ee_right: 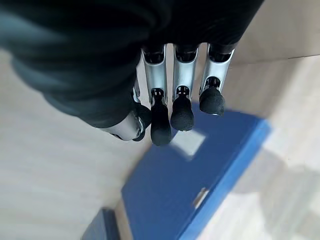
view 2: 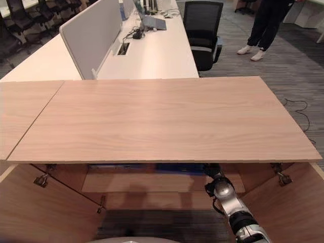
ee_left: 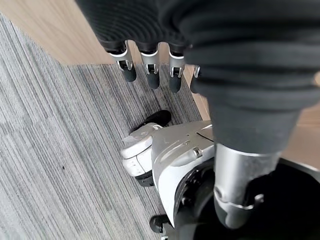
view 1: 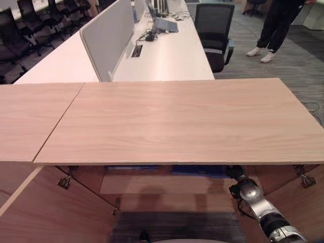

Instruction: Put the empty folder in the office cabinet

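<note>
Folder [ee_right: 170, 195], blue, lies flat on shelf [view 2: 152, 183] inside open wooden cabinet [view 2: 162, 119], right hand [ee_right: 172, 107] poised just above it, fingers curled nearly closed and holding nothing; left hand [ee_left: 150, 65] hangs over grey carpet [ee_left: 50, 150], fingers relaxed.

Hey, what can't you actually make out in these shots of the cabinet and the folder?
- Blue folder: cabinet top hides most in the eye views.
- Right robot hand: hidden under the top there.
- Whether it touches the folder: unclear in the right wrist view.
- Person: cut off by the frame.
</note>
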